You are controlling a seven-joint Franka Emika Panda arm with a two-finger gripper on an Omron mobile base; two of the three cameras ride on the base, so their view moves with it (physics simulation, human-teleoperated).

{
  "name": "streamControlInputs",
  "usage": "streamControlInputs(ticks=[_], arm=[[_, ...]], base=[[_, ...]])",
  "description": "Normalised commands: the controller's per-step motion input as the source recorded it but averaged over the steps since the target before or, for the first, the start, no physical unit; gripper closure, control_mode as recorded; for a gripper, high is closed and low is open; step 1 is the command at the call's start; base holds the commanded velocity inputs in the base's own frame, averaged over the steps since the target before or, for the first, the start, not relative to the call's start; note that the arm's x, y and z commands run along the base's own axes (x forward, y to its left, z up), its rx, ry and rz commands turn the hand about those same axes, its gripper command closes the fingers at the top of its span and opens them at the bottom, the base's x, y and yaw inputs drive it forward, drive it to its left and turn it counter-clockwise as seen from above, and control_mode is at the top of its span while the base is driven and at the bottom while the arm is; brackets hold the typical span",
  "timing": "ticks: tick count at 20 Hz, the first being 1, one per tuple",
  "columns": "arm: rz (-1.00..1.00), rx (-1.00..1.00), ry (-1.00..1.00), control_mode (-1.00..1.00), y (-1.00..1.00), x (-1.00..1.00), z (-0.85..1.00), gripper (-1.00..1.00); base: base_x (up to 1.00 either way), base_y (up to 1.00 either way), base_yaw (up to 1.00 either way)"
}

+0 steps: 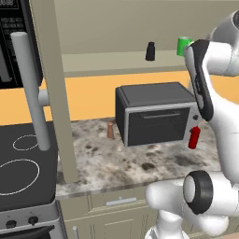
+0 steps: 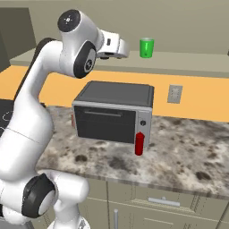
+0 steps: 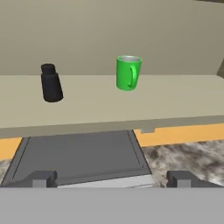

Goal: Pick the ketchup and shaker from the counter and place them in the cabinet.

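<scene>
From the left base view, the open beige cabinet door [image 1: 56, 93] with its long grey bar handle [image 1: 30, 93] stands over the black stovetop [image 1: 23, 172], and a small reddish-brown shaker [image 1: 110, 130] sits on the speckled granite counter [image 1: 140, 163] beside the dark grey toaster oven [image 1: 156, 114]; the right base view shows instead a wall outlet [image 2: 174, 94] on the orange backsplash. The small black shaker [image 3: 51, 83] stands upright on the flat beige cabinet shelf [image 3: 109, 109], left of and well apart from the green mug [image 3: 128, 72]. The gripper [image 3: 111, 179] hangs in front of the shelf edge above the oven's top, its dark fingertips [image 3: 41, 178] spread wide with nothing between them; shaker and mug both lie beyond them, the shaker up to the left. The slim red ketchup bottle [image 2: 139, 143] stands upright on the counter just in front of the oven's right front corner, well below the hand
</scene>
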Motion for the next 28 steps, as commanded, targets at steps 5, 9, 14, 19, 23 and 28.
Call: streamControlInputs(ticks=[5, 9, 14, 19, 23, 28], arm=[[-0.09, 0.00, -0.04, -1.00, -0.13, -1.00, -0.21, -1.00], [-0.05, 0.00, -0.09, -1.00, 0.00, -0.99, -0.20, -1.00], [-0.01, 0.05, -0.01, -1.00, 0.00, -0.67, -0.08, -1.00], [0.00, 0.06, 0.00, -1.00, 0.00, -0.58, -0.11, -1.00], [0.00, 0.00, 0.06, -1.00, 0.00, -0.38, -0.22, -1.00], [0.00, 0.00, 0.09, -1.00, 0.00, -0.13, -0.12, -1.00]], base=[[0.00, 0.00, 0.00], [0.00, 0.00, 0.00], [0.00, 0.00, 0.00], [0.00, 0.00, 0.00], [0.00, 0.00, 0.00], [0.00, 0.00, 0.00]])
